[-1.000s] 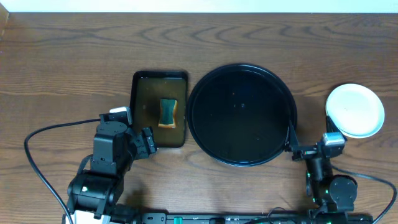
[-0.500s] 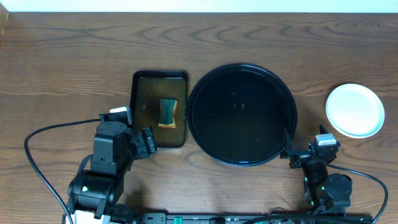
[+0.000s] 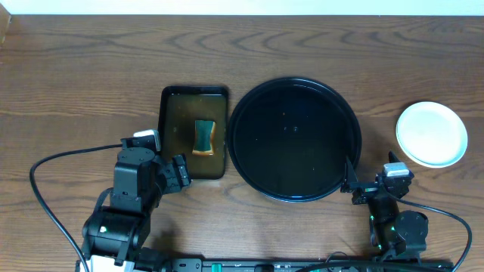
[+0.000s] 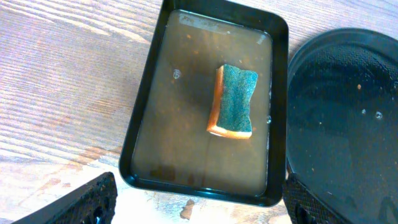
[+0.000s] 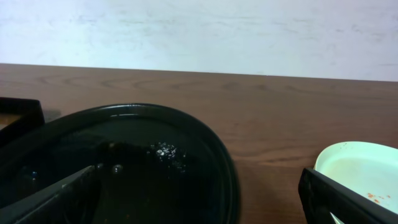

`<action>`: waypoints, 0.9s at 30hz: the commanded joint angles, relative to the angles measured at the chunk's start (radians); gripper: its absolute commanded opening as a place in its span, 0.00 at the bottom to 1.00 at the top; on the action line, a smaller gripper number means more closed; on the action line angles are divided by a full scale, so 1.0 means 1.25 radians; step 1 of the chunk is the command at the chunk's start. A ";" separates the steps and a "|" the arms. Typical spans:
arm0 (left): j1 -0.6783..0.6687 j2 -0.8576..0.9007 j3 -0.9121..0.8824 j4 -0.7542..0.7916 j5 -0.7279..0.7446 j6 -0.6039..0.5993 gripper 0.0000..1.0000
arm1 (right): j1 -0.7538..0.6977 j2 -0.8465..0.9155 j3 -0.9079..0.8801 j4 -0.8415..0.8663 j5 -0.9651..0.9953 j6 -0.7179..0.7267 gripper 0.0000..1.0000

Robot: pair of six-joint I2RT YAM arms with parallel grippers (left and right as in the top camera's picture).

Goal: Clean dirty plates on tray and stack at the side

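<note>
- Our left gripper (image 4: 202, 210) has its fingers spread wide with nothing between them. It hangs over the near end of the pan, left of the tray (image 3: 295, 143).
- Our right gripper (image 5: 199, 200) is also spread wide and empty. It sits low at the tray's near right rim, facing across it.
- The tray's glossy black surface shows a few droplets.
- The plates (image 3: 431, 134) rest on the wooden table (image 3: 91, 68) to the right of the tray, apart from its rim. From above we see one pale disc and cannot count the pile. The wrist view shows a mint surface with small orange specks.
- The rectangular pan (image 4: 148, 93) of brownish liquid lies just beside the tray's left rim.
- A green-topped sponge (image 4: 235, 99) lies in that liquid.
</note>
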 commanded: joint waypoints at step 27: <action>0.151 -0.211 -0.108 0.023 -0.008 0.017 0.86 | -0.009 -0.004 -0.001 -0.003 -0.005 -0.006 0.99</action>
